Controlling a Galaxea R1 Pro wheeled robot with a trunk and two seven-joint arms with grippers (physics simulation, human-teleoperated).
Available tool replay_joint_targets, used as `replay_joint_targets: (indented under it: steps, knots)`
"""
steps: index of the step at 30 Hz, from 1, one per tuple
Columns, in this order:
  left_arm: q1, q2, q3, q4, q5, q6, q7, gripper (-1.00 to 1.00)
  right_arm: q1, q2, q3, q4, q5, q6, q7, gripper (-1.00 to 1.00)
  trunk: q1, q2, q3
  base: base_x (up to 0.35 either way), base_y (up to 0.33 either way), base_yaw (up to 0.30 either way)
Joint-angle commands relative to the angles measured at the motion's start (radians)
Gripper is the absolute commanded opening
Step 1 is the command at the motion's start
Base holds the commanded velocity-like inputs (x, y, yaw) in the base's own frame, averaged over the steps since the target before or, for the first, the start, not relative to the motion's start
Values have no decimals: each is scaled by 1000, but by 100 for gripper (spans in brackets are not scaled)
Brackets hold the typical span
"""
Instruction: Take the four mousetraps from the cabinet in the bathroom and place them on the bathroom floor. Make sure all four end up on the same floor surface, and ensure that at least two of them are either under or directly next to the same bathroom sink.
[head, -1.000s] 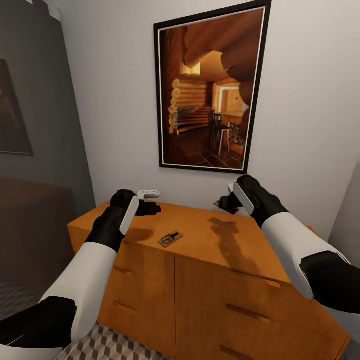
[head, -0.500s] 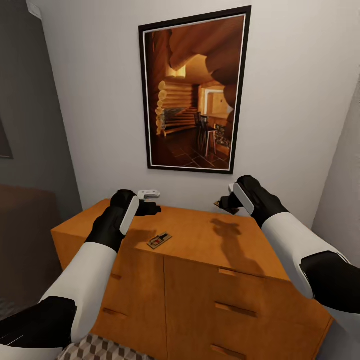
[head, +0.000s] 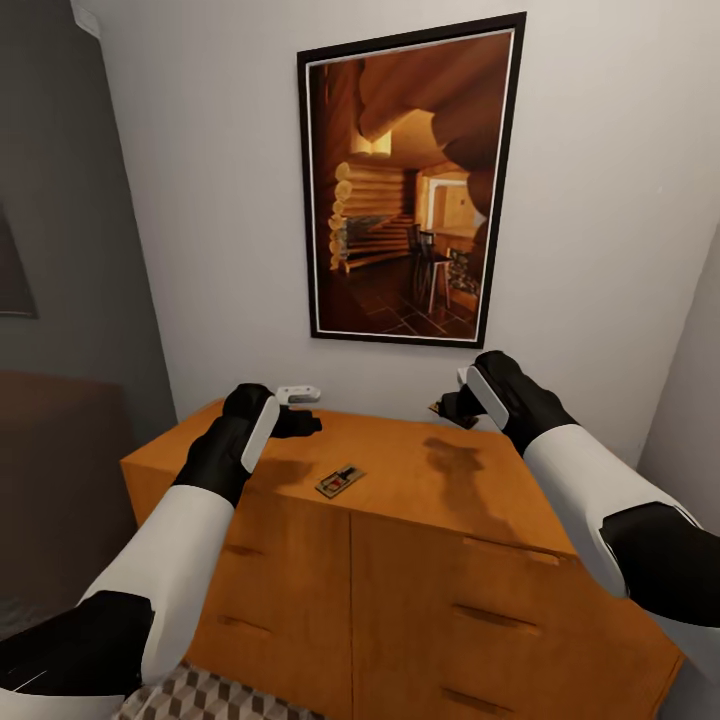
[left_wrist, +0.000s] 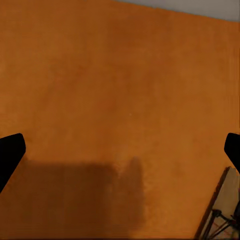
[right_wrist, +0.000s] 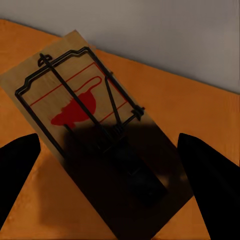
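At the cabinet's (head: 420, 480) back edge, the right gripper (right_wrist: 112, 185) still holds a mousetrap (right_wrist: 95, 132); the whole robot swung. Left gripper (left_wrist: 120, 150) open.

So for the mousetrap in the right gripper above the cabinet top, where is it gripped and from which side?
Probably across the board's two long edges, coming straight down. The mousetrap is held up above the cabinet near the wall. The right gripper is closed, its fingers holding the board.
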Motion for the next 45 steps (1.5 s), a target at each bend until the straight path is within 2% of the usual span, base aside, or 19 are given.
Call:
replay_joint_targets:
  steps: [1,15,20,24,26,29,35,45]
  knots:
    - [-1,0,-2,0,10,3,10,100,-1,-1,7,-1,-11,3,-9,-100,0,-1,-1,0,307,0]
    - [-1,-2,-3,2,11,4,9,100,-1,-1,5,5,-11,3,-13,-100,0,-1,-1,0,266,0]
    - [-1,-3,-24,4,12,4,1,100,-1,-2,5,5,-11,3,-11,-100,0,-1,0,0,51,-39]
    - [-1,-4,-56,4,12,4,-47,100,-1,-8,5,5,-11,3,-10,-100,0,-1,2,0,13,-166]
    - [-1,-2,-97,4,10,3,-134,100,-1,-19,5,5,-11,3,-10,-100,0,-1,3,0,4,-229]
    - [-1,-2,-121,4,9,2,-190,100,-1,-23,5,5,-11,3,-10,-100,0,-1,6,0,2,-247]
    - [-1,-1,-136,4,7,1,-229,100,-1,-41,6,5,-11,3,-10,-100,0,-1,10,0,0,-256]
    - [-1,0,-138,5,5,1,-228,100,-1,-45,5,5,-11,3,-10,-100,0,-1,18,0,0,-260]
